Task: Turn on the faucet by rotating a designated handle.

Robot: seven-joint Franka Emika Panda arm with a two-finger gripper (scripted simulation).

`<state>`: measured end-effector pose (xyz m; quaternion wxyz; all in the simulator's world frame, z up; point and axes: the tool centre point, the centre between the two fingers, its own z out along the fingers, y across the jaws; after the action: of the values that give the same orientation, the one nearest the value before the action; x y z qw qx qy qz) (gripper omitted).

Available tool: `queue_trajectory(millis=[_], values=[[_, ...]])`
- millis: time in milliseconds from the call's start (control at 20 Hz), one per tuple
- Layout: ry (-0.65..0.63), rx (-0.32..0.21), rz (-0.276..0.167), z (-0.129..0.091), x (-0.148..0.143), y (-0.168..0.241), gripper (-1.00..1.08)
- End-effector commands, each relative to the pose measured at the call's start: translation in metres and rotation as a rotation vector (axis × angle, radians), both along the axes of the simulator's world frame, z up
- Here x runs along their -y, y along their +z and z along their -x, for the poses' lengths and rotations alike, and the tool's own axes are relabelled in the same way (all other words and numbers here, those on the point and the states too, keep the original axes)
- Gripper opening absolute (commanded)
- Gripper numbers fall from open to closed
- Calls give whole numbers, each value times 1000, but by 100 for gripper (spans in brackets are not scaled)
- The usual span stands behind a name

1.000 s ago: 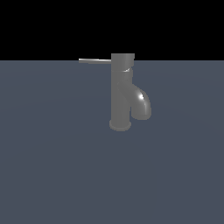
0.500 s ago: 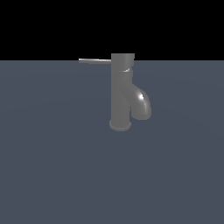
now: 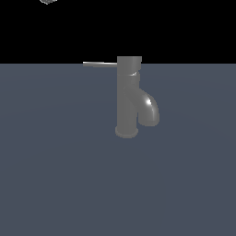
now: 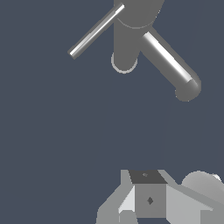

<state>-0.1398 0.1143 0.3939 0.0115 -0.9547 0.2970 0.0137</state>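
A dull grey metallic faucet (image 3: 127, 99), an upright cylinder on a round base flange, stands on a flat slate-blue surface (image 3: 55, 175) near the middle of the exterior view. A short, thick spout curves down from its body toward the exterior view's right. A wider cap sits on top, and from that cap a thin straight grey rod handle (image 3: 99, 64) sticks out level toward the exterior view's left.

In my wrist view I look down on the faucet (image 4: 131, 30) from above. The handle (image 4: 96, 31) and the spout spread out from the cap and the body below it in different directions. My white and grey gripper (image 4: 146, 205) shows only as blocky housing at the picture's edge, well apart from the faucet and handle, with bare surface between us. Nothing is touching my gripper. My fingertips are cut off by the frame, so I cannot tell how far my jaws are parted.

In the exterior view, a small pale fragment (image 3: 47, 1) shows at the very top edge, high above the handle; too little shows to identify it.
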Motion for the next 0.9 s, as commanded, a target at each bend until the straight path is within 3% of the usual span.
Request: queue_trajectory(millis=[0, 850], values=[[-55, 1, 1, -13, -5, -8, -100], [-414, 4, 13, -105, -15, -58, -100]])
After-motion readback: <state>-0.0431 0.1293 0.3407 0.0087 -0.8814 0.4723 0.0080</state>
